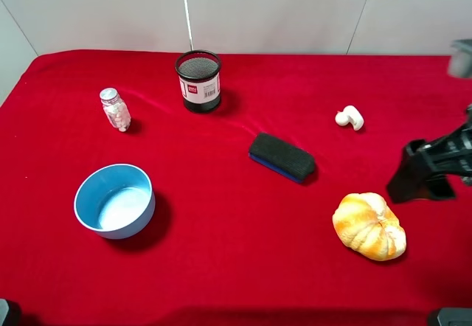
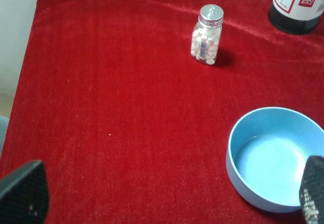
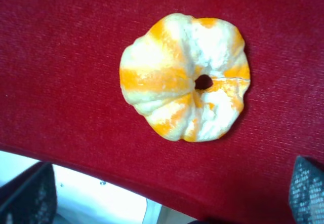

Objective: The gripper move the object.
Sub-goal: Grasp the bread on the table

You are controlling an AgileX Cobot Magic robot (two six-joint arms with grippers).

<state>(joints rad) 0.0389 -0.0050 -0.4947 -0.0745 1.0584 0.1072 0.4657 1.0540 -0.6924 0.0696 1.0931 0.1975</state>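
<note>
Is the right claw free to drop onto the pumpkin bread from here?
Probably yes. The right claw hangs open just beside the bread, nothing lies between them, and the eraser sits clear.

Red cloth point(image 1: 236, 274) throughout. The object point(image 1: 369, 226) is striped orange-yellow with cream patches. Bowl point(image 1: 112, 167) pale blue. Cup point(image 1: 199, 68) black mesh, with a white-and-red label point(image 1: 200, 90). Eraser point(image 1: 282, 156) black over blue. Far-right piece point(image 1: 349, 117) white. Bottle point(image 1: 116, 111) silver-capped, white inside.

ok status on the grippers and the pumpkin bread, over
Left gripper open, empty. Right gripper open, hanging by the pumpkin bread, not touching. Bread loose on the red cloth. Eraser block apart from it, nothing blocking.
</note>
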